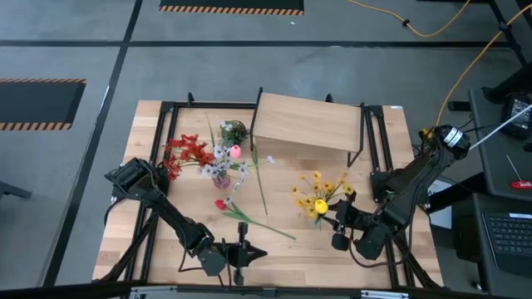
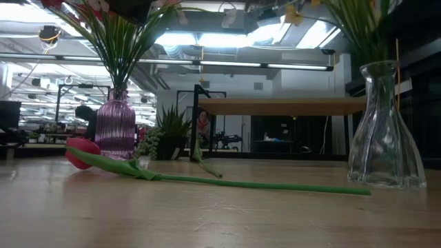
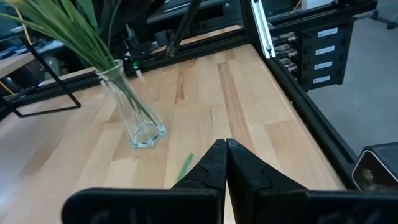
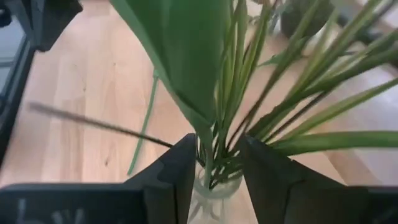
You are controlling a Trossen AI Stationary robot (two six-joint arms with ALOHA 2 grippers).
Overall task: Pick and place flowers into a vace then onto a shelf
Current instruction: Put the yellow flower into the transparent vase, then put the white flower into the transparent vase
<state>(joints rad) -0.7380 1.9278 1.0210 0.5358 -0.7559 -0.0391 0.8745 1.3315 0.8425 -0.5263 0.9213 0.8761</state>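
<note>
On the tabletop (image 1: 150, 166), near the right edge and toward the front, a clear vase (image 2: 386, 131) stands upright with yellow flowers (image 1: 320, 193) in it. The right tool (image 4: 214, 168) is just above this vase, and its two fingers (image 4: 171, 174) are apart, one on each side of the green stems, which pass through the gap. From the pictures I cannot tell if the fingers touch the stems.

Toward the middle of the tabletop, a purple vase (image 2: 115, 127) stands upright and holds the red clusters (image 1: 187, 152), white blossoms (image 1: 220, 154) and a pink bud (image 1: 236, 150). A red tulip (image 1: 221, 203) lies flat on the wood in front of this vase, and its long stem points toward the front right. Another thin stem (image 1: 259, 184) lies on the wood between the two vases. A green leafy bunch (image 1: 235, 131) stands behind the purple vase.

The shelf (image 1: 306, 123) stands at the back edge of the tabletop, a little right of the middle, on thin black legs. Nothing stands on its board.

The left tool (image 3: 226, 163) is at the front edge, near the middle. Its fingers are pressed together and hold nothing. It points across the wood toward the clear vase, and a green stem end (image 3: 185, 167) lies near its tip.
</note>
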